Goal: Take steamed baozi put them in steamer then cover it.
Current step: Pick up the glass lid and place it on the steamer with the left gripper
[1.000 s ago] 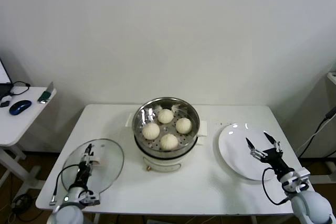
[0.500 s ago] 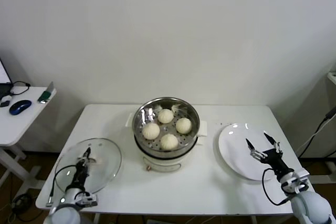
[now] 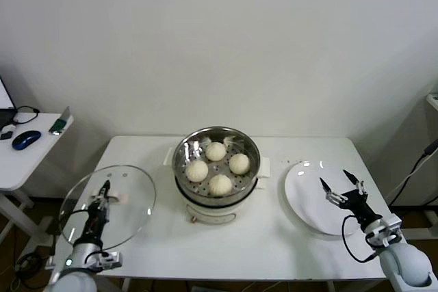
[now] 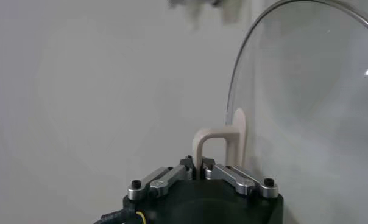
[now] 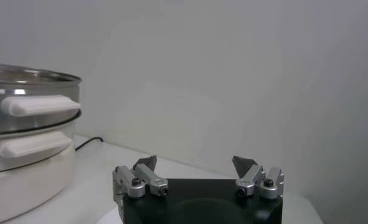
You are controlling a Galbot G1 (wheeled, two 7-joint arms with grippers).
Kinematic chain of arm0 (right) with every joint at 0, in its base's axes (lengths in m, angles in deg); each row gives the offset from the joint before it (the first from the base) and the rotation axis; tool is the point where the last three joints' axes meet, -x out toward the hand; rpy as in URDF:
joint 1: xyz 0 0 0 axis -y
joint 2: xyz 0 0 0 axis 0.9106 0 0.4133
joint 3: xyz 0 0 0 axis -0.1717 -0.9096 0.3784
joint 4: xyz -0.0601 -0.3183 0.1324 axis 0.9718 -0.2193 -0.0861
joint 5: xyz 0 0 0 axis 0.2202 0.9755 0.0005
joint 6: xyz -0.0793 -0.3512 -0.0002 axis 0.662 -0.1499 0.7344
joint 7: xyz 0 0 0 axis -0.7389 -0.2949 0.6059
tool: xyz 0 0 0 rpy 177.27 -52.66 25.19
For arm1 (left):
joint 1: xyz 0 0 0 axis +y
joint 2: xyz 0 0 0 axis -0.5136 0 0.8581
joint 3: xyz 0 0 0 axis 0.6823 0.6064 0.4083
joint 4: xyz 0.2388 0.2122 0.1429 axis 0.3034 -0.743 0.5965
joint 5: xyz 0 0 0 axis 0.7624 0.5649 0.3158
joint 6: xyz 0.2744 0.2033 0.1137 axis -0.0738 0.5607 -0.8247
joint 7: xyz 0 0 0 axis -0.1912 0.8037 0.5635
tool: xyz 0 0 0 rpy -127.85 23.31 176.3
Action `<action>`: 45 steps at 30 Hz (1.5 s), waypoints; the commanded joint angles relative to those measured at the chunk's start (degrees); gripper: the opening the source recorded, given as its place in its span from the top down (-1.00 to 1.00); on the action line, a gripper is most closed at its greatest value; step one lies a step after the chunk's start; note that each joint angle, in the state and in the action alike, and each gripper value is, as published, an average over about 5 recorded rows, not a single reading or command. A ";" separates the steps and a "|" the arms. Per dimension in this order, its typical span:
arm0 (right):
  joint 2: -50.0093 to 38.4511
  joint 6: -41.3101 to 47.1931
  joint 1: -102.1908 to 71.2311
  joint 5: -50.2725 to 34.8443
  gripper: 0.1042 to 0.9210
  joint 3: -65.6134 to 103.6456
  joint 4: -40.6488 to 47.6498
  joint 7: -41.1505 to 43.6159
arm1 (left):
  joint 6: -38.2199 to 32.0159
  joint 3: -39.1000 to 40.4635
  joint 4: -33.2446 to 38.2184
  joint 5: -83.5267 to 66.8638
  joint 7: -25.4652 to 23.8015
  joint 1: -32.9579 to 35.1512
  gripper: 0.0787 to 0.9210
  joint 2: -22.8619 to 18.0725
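Where the white table [image 3: 274, 237] fills the head view, we count four steamed baozi [image 3: 218, 167], one steamer [image 3: 216, 177], one cover [image 3: 106, 204], one white plate [image 3: 311, 200] and two grippers. All four buns sit on the perforated tray inside the steamer, which stands at the middle of the table; its pot is uncovered. We see the left gripper [image 3: 102, 193] at the table's left edge, its fingers [image 4: 223, 175] pinched together on the cover's cream handle [image 4: 217, 143]. The cover is held tilted, partly overhanging the left edge of the table, and lies well apart from the steamer, to its left and nearer the robot. From the left wrist view the glass disc [image 4: 306, 103] stands just beyond the clamped fingertips, on the far side of the handle. We find the right gripper [image 3: 342, 189] over the right part of the plate, at the right of the table, with its fingers [image 5: 146, 164] spread wide and nothing between them; the steamer [image 5: 25, 140] stands well apart from it.
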 commanded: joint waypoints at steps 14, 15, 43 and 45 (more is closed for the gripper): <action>0.33 -0.07 5.15 2.49 -0.76 -4.09 4.11 -0.34 | 36.57 22.18 20.32 -10.94 -15.13 -18.84 0.83 24.47; 0.38 -0.07 5.32 2.61 -0.76 -4.21 4.31 -0.36 | 36.69 24.37 20.22 -8.99 -16.92 -20.78 0.83 23.25; 1.33 -1.35 6.28 4.74 -0.76 -4.00 8.44 0.00 | 36.69 44.62 2.14 12.85 -23.25 -33.86 0.83 -11.29; 1.43 -1.41 6.25 4.78 -0.76 -3.91 8.47 0.03 | 36.69 45.48 1.18 12.82 -23.14 -34.75 0.83 -11.49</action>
